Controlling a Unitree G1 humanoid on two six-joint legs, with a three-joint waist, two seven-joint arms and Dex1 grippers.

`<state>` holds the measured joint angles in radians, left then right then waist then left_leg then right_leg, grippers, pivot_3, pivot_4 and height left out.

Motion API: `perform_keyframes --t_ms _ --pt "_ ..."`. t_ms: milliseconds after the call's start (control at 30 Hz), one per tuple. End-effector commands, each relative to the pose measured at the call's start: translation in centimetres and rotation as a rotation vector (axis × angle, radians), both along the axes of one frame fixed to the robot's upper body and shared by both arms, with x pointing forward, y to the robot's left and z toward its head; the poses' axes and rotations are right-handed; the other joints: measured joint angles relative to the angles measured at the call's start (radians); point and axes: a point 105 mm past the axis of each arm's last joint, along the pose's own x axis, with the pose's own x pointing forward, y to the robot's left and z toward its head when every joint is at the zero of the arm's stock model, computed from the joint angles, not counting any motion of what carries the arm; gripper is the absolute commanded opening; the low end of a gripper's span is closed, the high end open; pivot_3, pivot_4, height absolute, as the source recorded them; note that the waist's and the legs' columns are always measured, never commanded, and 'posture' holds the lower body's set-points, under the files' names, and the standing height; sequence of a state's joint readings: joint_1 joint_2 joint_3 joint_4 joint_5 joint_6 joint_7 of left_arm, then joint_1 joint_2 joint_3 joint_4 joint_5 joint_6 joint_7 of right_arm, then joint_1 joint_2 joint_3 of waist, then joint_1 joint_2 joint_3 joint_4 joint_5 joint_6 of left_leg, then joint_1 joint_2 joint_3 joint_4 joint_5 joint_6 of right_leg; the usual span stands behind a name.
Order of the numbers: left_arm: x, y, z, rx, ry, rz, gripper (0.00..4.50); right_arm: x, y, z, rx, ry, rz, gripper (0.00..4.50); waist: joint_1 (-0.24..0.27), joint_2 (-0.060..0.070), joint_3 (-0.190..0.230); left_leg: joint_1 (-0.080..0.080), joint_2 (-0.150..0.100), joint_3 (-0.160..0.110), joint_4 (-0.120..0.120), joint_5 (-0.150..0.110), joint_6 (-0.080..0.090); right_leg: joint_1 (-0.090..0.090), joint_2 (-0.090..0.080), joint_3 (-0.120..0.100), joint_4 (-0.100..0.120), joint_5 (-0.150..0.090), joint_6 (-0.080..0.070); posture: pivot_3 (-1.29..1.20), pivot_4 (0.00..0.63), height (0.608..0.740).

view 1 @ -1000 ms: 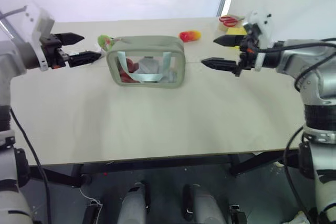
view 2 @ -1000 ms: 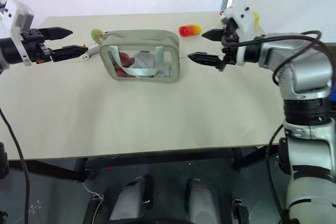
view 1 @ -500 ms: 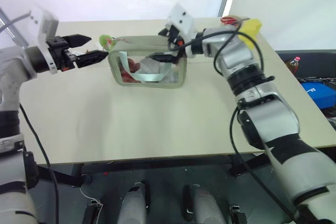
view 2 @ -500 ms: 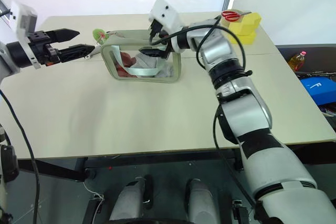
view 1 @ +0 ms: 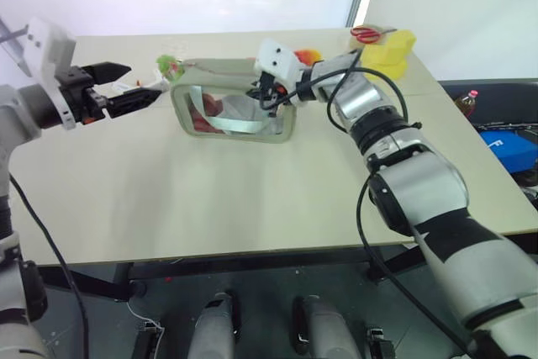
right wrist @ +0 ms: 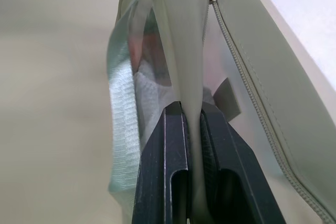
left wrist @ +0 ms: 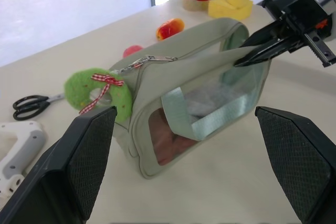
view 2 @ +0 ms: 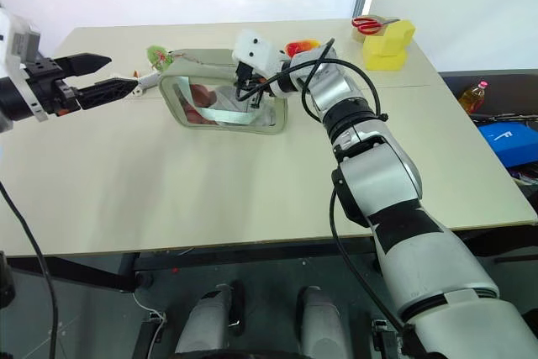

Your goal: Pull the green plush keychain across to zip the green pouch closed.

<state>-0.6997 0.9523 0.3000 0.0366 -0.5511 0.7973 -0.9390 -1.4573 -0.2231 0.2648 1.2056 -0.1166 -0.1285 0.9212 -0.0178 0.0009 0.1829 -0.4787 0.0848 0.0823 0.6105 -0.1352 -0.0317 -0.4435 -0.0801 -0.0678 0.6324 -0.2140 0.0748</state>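
Observation:
The green pouch stands upright in the middle of the table, its clear window facing me with red and grey contents inside. My right gripper is shut on the sage fabric edge at the pouch's upper right; the right wrist view has that edge pinched between the two black fingers. The green plush keychain, a fuzzy ring with a red checked bow, hangs from the zipper pull at the pouch's left end. My left gripper is open just left of the keychain, not touching it.
A red-and-yellow plush toy lies behind the pouch beside my right arm. A yellow block with tape and red scissors sits at the far right corner. Black scissors, a white tool and a pink lump lie nearby.
My right arm swung in from the right to the pouch's upper right edge, then its fingers shut on the fabric. The left gripper stays open beside the keychain.

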Motion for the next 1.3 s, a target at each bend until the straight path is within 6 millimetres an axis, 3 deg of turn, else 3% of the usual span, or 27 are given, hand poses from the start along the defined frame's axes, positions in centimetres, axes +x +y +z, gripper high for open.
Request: perform_keyframes --t_ms 33,167,367,467,667,833,1067,1300 --pt "-0.4 0.3 1.7 0.019 -0.065 0.009 4.50 -1.0 0.0 5.1 0.062 -0.162 0.084 0.03 0.001 0.000 0.000 0.000 0.000 0.000 0.000 0.000 0.000 0.000 0.000 0.000 0.000 0.000 0.000 0.00 0.150 0.740" --pt "-0.3 0.7 1.9 0.025 -0.065 0.017 4.50 -2.2 -0.7 5.6 0.030 -0.183 0.184 0.03 0.000 0.000 0.000 0.000 0.000 0.000 0.000 0.000 0.000 0.000 0.000 0.000 0.000 0.000 0.000 0.00 0.150 0.740" --pt "0.0 0.3 1.7 0.023 -0.068 0.005 4.50 -4.8 -0.4 1.5 -0.075 -0.059 0.275 0.03 0.001 0.000 0.000 0.001 0.000 0.000 0.000 0.001 0.001 0.000 0.000 0.000 0.001 0.000 0.001 0.00 0.150 0.740" --pt "0.1 0.2 1.7 0.022 -0.072 0.002 4.50 -5.7 0.1 1.1 -0.054 -0.007 0.255 0.03 0.000 0.000 0.000 0.000 0.000 0.000 0.001 0.001 0.002 0.000 0.000 0.000 0.002 0.000 0.001 0.00 0.150 0.740" --pt "0.2 0.1 1.6 0.020 -0.074 -0.004 4.50 -6.0 0.1 1.0 -0.039 0.096 0.158 0.03 0.002 0.000 0.000 0.001 0.000 0.000 0.001 0.000 0.000 -0.001 0.000 0.000 0.003 -0.002 -0.002 0.00 0.150 0.740" --pt "0.2 0.0 1.5 0.019 -0.074 -0.008 4.50 -5.4 -0.4 2.1 -0.033 0.089 0.060 0.03 0.007 0.000 0.000 0.001 0.000 0.000 0.001 0.000 0.000 0.000 0.000 0.000 0.002 -0.002 -0.003 0.00 0.150 0.740" --pt "0.4 -0.1 1.3 0.014 -0.079 -0.009 4.50 -5.4 -0.8 1.2 -0.014 0.151 -0.017 0.03 0.005 0.000 0.000 0.000 0.000 0.000 0.001 0.000 0.000 -0.001 0.000 0.000 0.002 -0.002 -0.003 0.00 0.150 0.740" --pt "0.5 -0.3 1.3 0.016 -0.080 -0.015 4.50 -5.7 0.1 0.5 0.028 0.206 -0.019 0.03 0.004 0.000 0.000 0.000 0.000 0.000 0.001 0.000 0.000 0.000 0.000 0.000 0.002 -0.002 -0.003 0.00 0.150 0.740"
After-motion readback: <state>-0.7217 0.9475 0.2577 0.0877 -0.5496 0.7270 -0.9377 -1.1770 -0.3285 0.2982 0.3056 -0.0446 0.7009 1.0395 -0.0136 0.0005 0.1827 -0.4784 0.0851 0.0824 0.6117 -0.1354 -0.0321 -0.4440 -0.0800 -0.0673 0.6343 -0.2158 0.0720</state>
